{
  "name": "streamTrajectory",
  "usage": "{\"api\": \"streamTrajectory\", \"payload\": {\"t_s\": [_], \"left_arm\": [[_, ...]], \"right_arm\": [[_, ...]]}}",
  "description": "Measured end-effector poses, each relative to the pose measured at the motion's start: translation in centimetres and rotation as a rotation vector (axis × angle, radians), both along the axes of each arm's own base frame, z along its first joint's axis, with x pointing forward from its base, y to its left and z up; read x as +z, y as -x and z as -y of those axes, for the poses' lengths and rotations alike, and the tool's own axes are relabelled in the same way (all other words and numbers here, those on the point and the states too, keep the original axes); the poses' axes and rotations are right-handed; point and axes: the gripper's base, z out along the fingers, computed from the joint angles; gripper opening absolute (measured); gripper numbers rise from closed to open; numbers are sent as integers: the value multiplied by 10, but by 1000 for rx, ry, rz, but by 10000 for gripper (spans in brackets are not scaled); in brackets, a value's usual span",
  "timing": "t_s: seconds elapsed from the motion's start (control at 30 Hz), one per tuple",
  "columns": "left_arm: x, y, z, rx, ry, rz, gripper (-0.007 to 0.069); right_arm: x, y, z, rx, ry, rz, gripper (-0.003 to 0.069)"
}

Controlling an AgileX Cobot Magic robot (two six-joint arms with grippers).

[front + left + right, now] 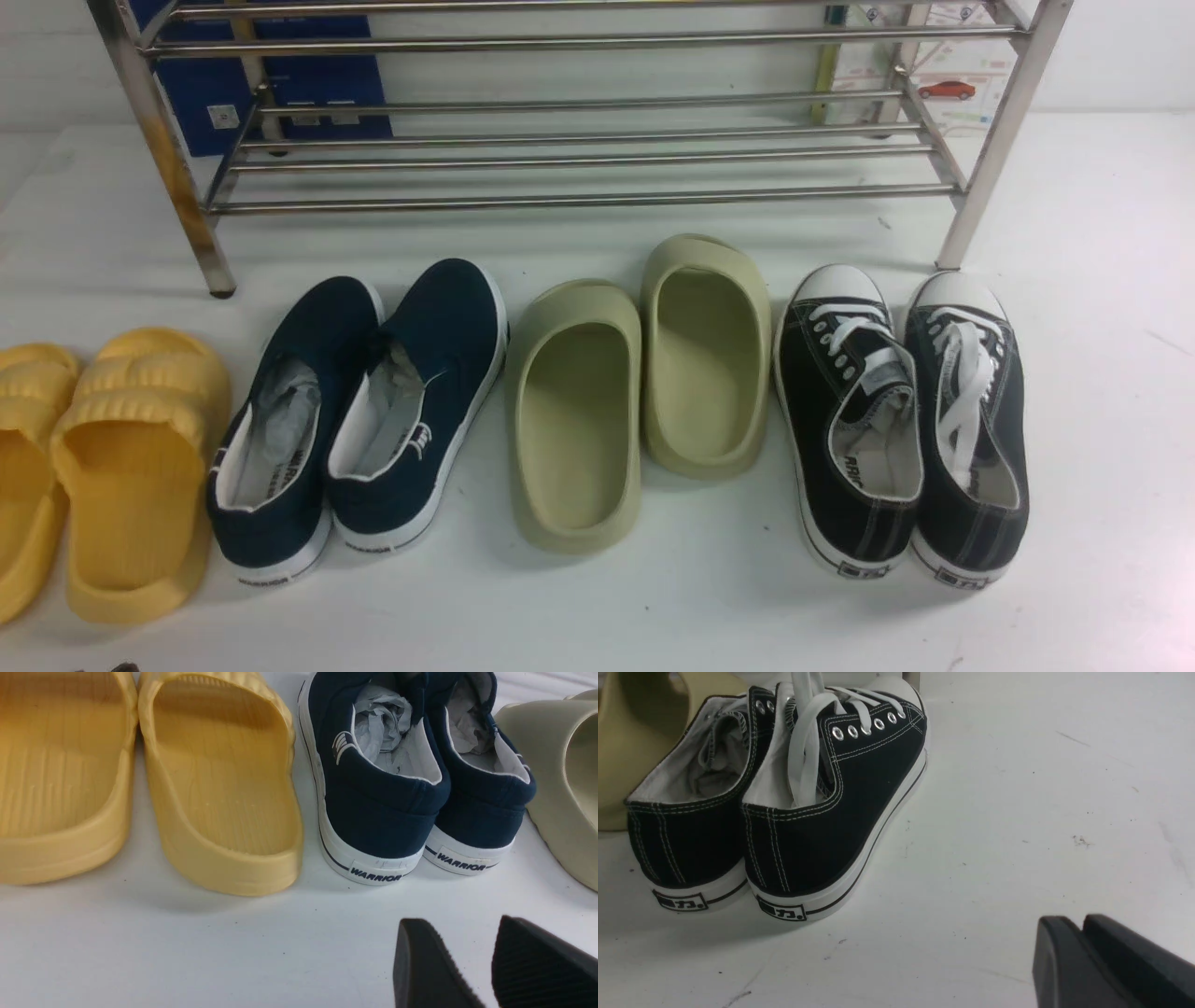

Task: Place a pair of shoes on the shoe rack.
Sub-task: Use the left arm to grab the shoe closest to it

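The pair of shoes, two navy slip-on sneakers with white soles and grey paper stuffing, stands side by side on the white table: the left shoe and the right shoe, heels toward me. The left wrist view shows their heels, one and the other, a short way beyond my left gripper, which is open with bare table between its fingers. The steel-tube shoe rack stands behind the row, its shelves bare. My right gripper is slightly open with nothing in it, off to the side of the black sneakers. Neither arm shows in the front view.
Yellow slides lie left of the navy pair, olive-green clogs right of it, then black lace-up sneakers. A blue box and printed cartons stand behind the rack.
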Motion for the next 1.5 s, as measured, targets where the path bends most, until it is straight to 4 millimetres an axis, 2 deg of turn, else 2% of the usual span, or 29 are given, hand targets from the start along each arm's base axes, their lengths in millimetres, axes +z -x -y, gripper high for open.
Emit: {"api": "streamTrajectory", "payload": {"t_s": [0.43,0.77,0.93,0.97,1.1,1.13,1.17,1.3,1.33,1.43,1.47,1.5], "left_arm": [[0,0,0,0,-1,0,239],[0,0,-2,-4,-89,9,239],[7,-2,-2,-7,-98,89,239],[16,-4,-1,-12,-87,195,239],[38,-5,1,-23,-59,437,239],[38,-5,1,-23,-59,437,239],[52,-2,2,-28,-26,582,239],[73,6,2,-30,50,834,239],[84,11,1,-23,108,924,239],[114,20,-4,-1,203,1028,239],[138,25,-6,8,245,1069,239],[153,27,-6,11,262,1073,239]], "right_arm": [[0,0,0,0,0,0,111],[0,0,0,0,0,0,111],[0,0,0,0,0,0,111],[0,0,0,0,0,0,111],[0,0,0,0,0,0,111],[0,0,0,0,0,0,111],[0,0,0,0,0,0,112],[0,0,0,0,0,0,115],[0,0,0,0,0,0,118],[0,0,0,0,0,0,122],[0,0,0,0,0,0,124],[0,0,0,0,0,0,125]]}}
